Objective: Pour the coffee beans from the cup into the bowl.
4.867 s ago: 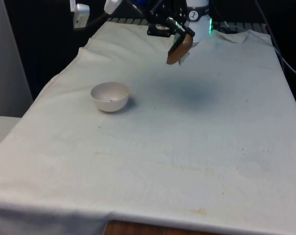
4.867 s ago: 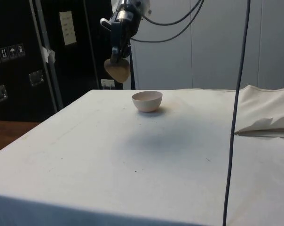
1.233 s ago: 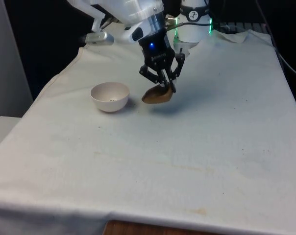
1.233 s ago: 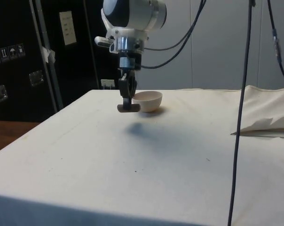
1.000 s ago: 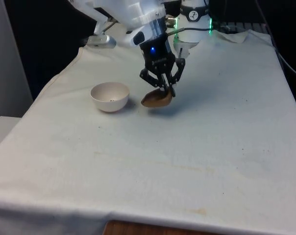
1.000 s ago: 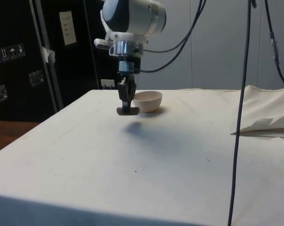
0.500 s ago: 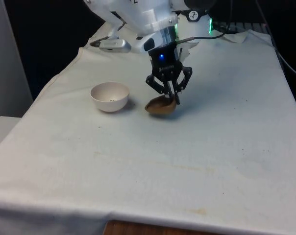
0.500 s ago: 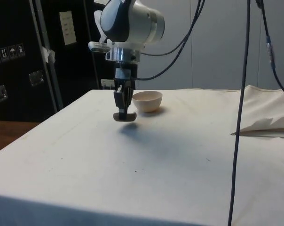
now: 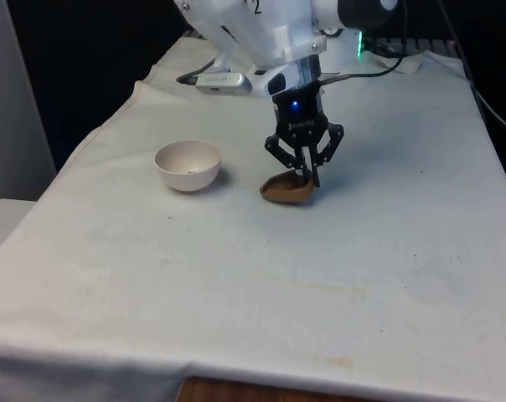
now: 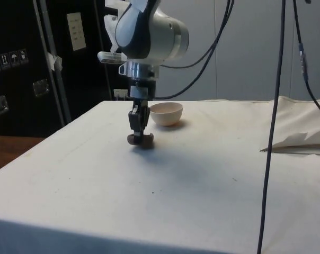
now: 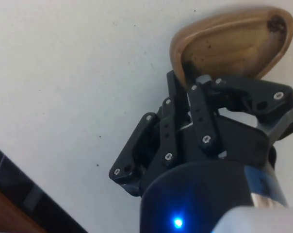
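A brown wooden cup (image 9: 287, 188) rests low on the white cloth, to the front view's right of the white bowl (image 9: 188, 164). My gripper (image 9: 302, 173) points straight down and is shut on the cup's rim. In the side view the cup (image 10: 142, 139) sits at the cloth in front of the bowl (image 10: 166, 113), with the gripper (image 10: 136, 133) above it. The wrist view looks into the cup (image 11: 229, 44): its inside is bare wood but for a small dark patch at the far end, and the fingers (image 11: 197, 94) pinch its wall. A few dark specks lie in the bowl.
The white cloth (image 9: 320, 276) covers the whole table. A fold of cloth (image 10: 300, 138) is bunched at the side view's right. A black cable (image 10: 271, 121) hangs down in the side view's foreground.
The gripper has carried the cup almost straight down until it reaches the cloth. It stays shut on the cup.
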